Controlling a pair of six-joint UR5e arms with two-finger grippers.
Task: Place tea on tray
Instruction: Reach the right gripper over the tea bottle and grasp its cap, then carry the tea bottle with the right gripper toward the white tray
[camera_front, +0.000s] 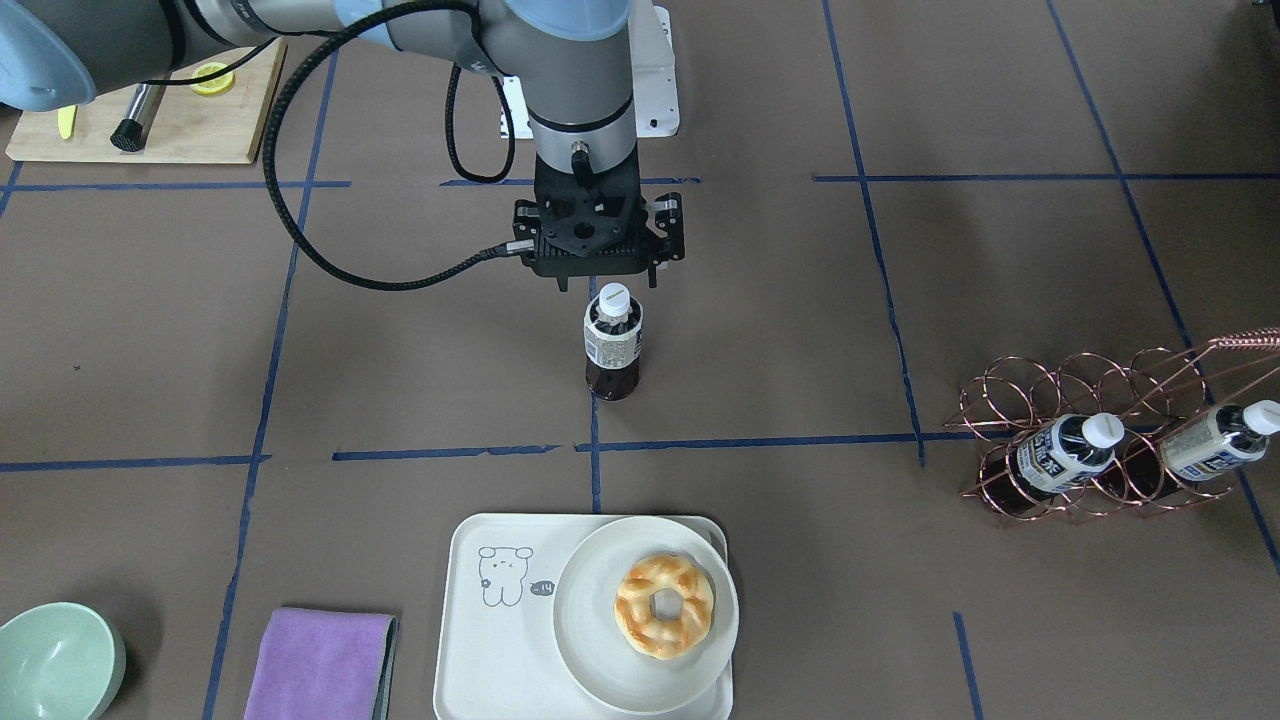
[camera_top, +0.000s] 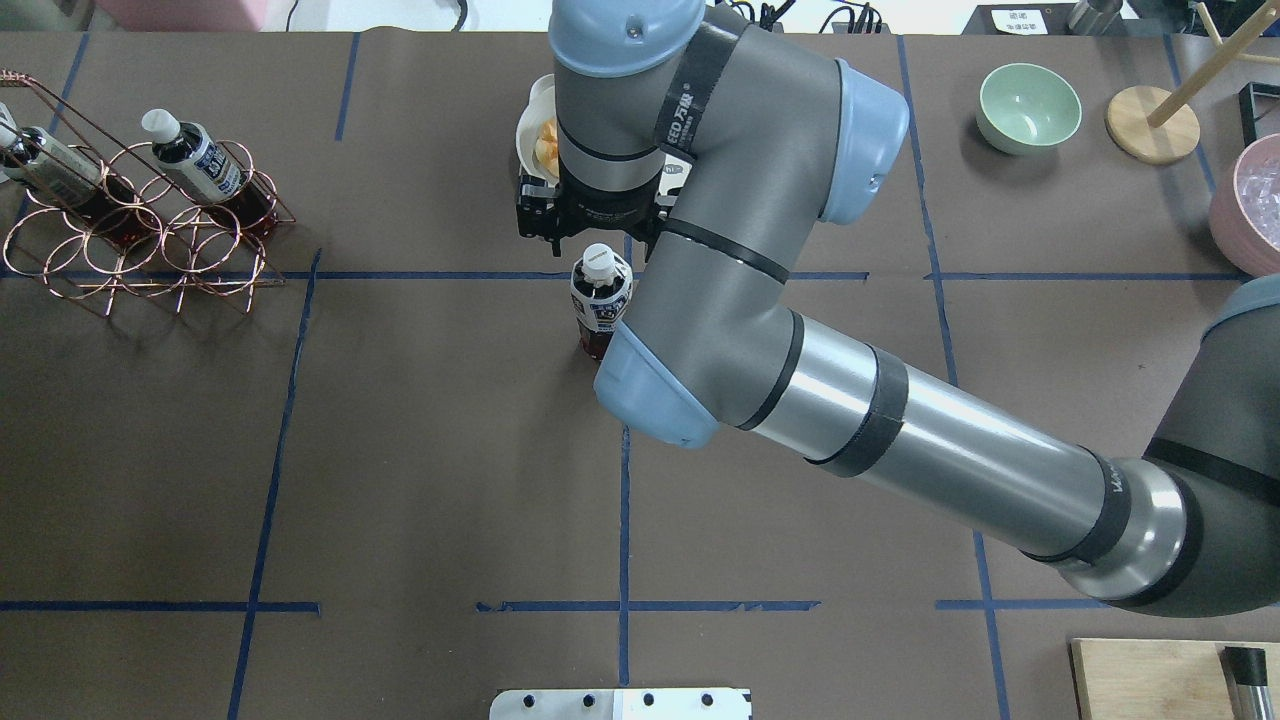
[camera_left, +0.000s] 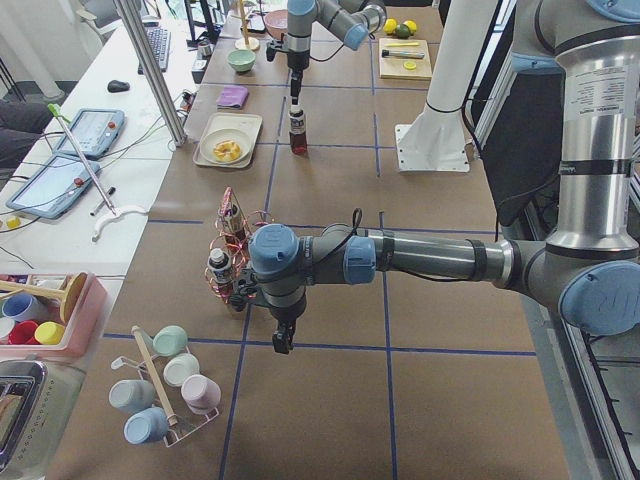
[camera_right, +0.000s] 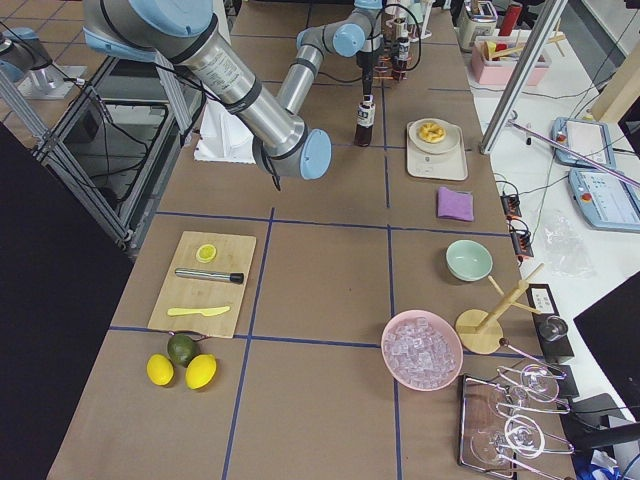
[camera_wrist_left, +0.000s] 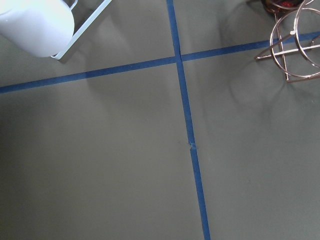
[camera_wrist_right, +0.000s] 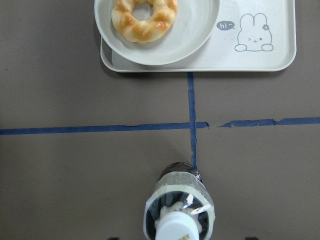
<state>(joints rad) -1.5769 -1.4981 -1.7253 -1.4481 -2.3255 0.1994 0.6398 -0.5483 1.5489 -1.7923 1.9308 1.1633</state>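
Observation:
A tea bottle (camera_front: 612, 342) with dark liquid and a white cap stands upright on the table's middle; it also shows in the right wrist view (camera_wrist_right: 179, 212). My right gripper (camera_front: 608, 286) hangs straight above its cap, jaws open wider than the bottle, not gripping it. The cream tray (camera_front: 482, 650) with the cartoon animal lies beyond the bottle at the operators' edge, its drawn end bare (camera_wrist_right: 260, 57). Two more tea bottles (camera_front: 1062, 452) lie in a copper wire rack (camera_front: 1090, 400). My left gripper (camera_left: 283, 342) points down near the rack; it is open.
A round white plate (camera_front: 600, 640) with a ring pastry (camera_front: 664, 606) fills the tray's other end. A purple cloth (camera_front: 320, 668) and green bowl (camera_front: 55, 662) lie beside the tray. A wooden cutting board (camera_front: 190, 125) with a knife lies by the robot's base.

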